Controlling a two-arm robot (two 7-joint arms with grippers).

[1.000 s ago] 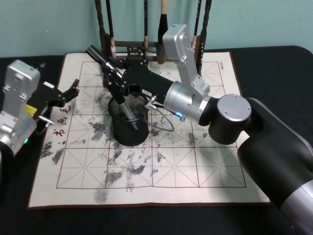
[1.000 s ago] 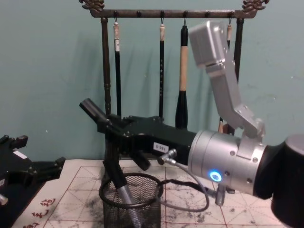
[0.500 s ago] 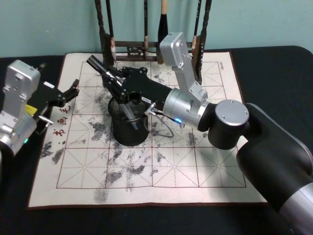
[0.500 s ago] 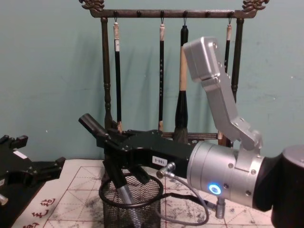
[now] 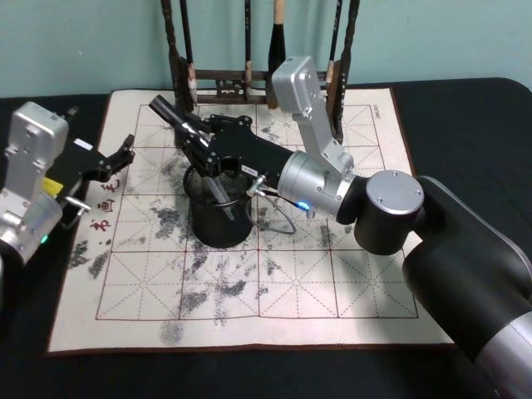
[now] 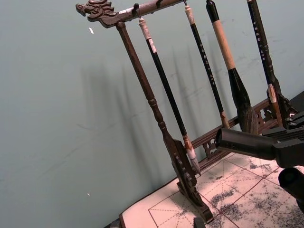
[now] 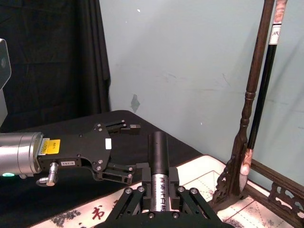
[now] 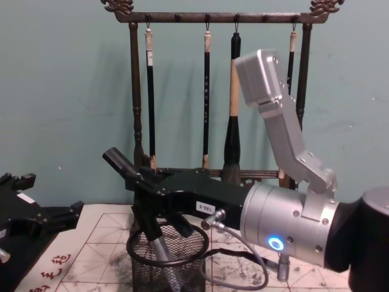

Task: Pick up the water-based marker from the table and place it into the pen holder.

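Your right gripper (image 5: 198,148) is closed around the water-based marker (image 5: 193,154), right over the pen holder (image 5: 220,213). The marker is not standing straight. It leans, with its dark cap end up and out toward the robot's left and back toward the brush rack (image 8: 213,91), and its black lower end still up at the mouth of the black wire-mesh cup. From the chest view you can see another marker's grey end (image 8: 161,255) through the mesh, well below the rim. From the right wrist view the fingers (image 7: 137,197) press on both sides of the marker's barrel. So the marker's long line runs on a slant from the cup's mouth up past its far-left rim. I think the next move is just to let go, and the marker should slide down and rest against the rim. Watch that the slanted marker does not tip the light cup. Your left gripper (image 5: 116,158) waits with its fingers apart at the left edge of the calligraphy mat (image 5: 332,283), well apart from the cup, so the right arm is the one to finish.
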